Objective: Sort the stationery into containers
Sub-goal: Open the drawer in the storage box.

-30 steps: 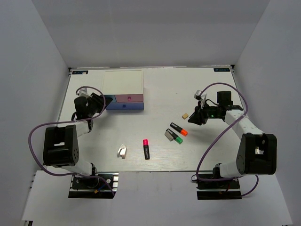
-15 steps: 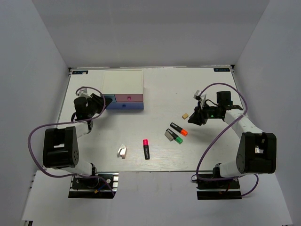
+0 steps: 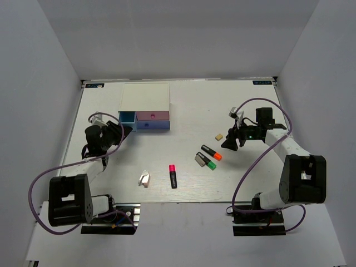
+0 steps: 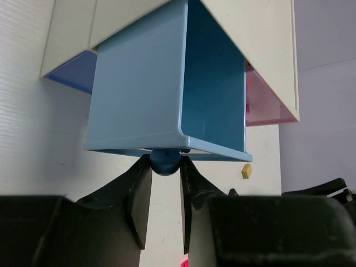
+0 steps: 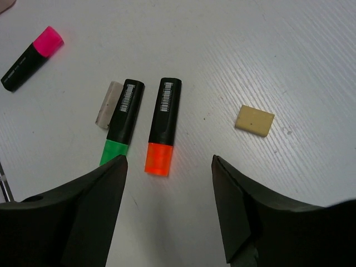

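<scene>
My left gripper [image 4: 165,167] is shut on the round knob [image 4: 164,161] of the light blue drawer [image 4: 167,89], which stands pulled out of the white-topped box [image 3: 146,98]. In the top view the left gripper [image 3: 118,129] is at the box's left front. My right gripper [image 5: 169,172] is open and empty, just above the table beside the orange-capped highlighter [image 5: 162,127] and green-capped highlighter [image 5: 122,122]. The tan block [image 5: 255,120] lies to their right, the pink-capped highlighter [image 5: 32,58] farther left. The white clip-like piece [image 3: 144,179] lies near the front.
The pink drawer [image 3: 153,115] and dark blue drawer [image 3: 150,125] are shut. A small grey eraser-like piece [image 5: 108,104] lies against the green highlighter. White walls enclose the table on three sides.
My left gripper has drawn back towards the near left, pulling the light blue drawer out of the box. The right gripper has hardly moved.
</scene>
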Tool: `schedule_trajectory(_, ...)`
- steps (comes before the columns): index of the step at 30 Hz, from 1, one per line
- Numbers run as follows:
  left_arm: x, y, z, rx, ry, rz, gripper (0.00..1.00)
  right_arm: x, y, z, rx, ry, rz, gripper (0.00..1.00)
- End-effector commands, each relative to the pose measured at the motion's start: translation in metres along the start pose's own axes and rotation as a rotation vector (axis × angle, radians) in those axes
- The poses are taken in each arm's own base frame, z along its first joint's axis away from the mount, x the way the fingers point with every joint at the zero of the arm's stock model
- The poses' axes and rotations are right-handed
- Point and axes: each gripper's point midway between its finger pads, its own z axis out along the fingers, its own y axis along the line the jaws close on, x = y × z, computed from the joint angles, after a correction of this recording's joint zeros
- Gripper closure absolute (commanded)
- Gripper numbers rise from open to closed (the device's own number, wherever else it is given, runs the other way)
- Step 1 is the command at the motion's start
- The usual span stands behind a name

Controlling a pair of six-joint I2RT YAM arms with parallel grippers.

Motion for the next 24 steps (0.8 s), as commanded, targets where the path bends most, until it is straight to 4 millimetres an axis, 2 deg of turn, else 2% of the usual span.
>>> schedule_trajectory(1,0.006,-0.001,-0.009,0.005,0.022,0.025,0.9,-0.011,-0.008,-0.003,0.026,-0.002,-0.024,0.31)
schedule_trajectory(2,0.008,0.0,-0.009,0.0,0.028,0.03,0.9,-0.01,-0.008,-0.003,0.029,0.004,-0.028,0.31)
schedule_trajectory(4,0.009,0.002,-0.009,-0.006,0.034,0.026,0.83,-0.008,-0.009,-0.002,0.032,0.013,-0.03,0.23)
schedule_trajectory(5,0.012,0.004,-0.01,-0.015,0.043,0.029,0.73,-0.006,-0.011,-0.001,0.038,0.021,-0.026,0.23)
schedule_trajectory(6,0.012,0.004,-0.01,-0.015,0.043,0.029,0.48,-0.006,-0.013,0.0,0.042,0.026,-0.034,0.23)
schedule_trajectory(9,0.01,0.003,-0.009,-0.015,0.044,0.038,0.24,-0.005,-0.029,0.002,0.101,0.051,-0.058,0.25)
schedule_trajectory(12,0.01,0.004,-0.009,-0.028,0.058,0.05,0.2,-0.007,-0.047,0.004,0.126,0.069,-0.148,0.26)
schedule_trajectory(14,0.009,0.003,-0.011,-0.036,0.067,0.061,0.19,-0.011,-0.058,0.006,0.108,0.086,-0.306,0.28)
schedule_trajectory(15,0.008,0.0,-0.015,-0.039,0.072,0.082,0.19,-0.006,-0.059,0.008,0.088,0.1,-0.332,0.28)
schedule_trajectory(16,0.006,-0.003,-0.017,-0.04,0.074,0.09,0.18,-0.002,-0.065,0.01,0.064,0.125,-0.447,0.28)
schedule_trajectory(17,0.006,-0.002,-0.02,-0.054,0.073,0.096,0.18,-0.011,-0.074,0.008,0.076,0.13,-0.497,0.28)
schedule_trajectory(18,0.013,0.0,-0.024,-0.07,0.094,0.102,0.16,-0.004,-0.072,0.01,0.048,0.155,-0.493,0.28)
schedule_trajectory(19,0.008,-0.007,-0.03,-0.061,0.07,0.114,0.14,0.0,-0.077,0.013,0.018,0.171,-0.58,0.26)
schedule_trajectory(20,0.012,-0.005,-0.034,-0.068,0.077,0.11,0.14,-0.005,-0.08,0.013,0.004,0.174,-0.618,0.26)
schedule_trajectory(21,0.021,0.001,-0.039,-0.086,0.098,0.097,0.14,0.006,-0.075,0.016,-0.078,0.202,-0.625,0.26)
schedule_trajectory(22,0.022,-0.001,-0.042,-0.086,0.098,0.097,0.14,0.01,-0.074,0.017,-0.106,0.21,-0.637,0.26)
schedule_trajectory(23,0.025,-0.002,-0.048,-0.083,0.095,0.099,0.14,0.002,-0.078,0.017,-0.122,0.207,-0.701,0.26)
schedule_trajectory(24,0.034,0.004,-0.053,-0.107,0.122,0.082,0.14,0.012,-0.078,0.022,-0.175,0.226,-0.711,0.26)
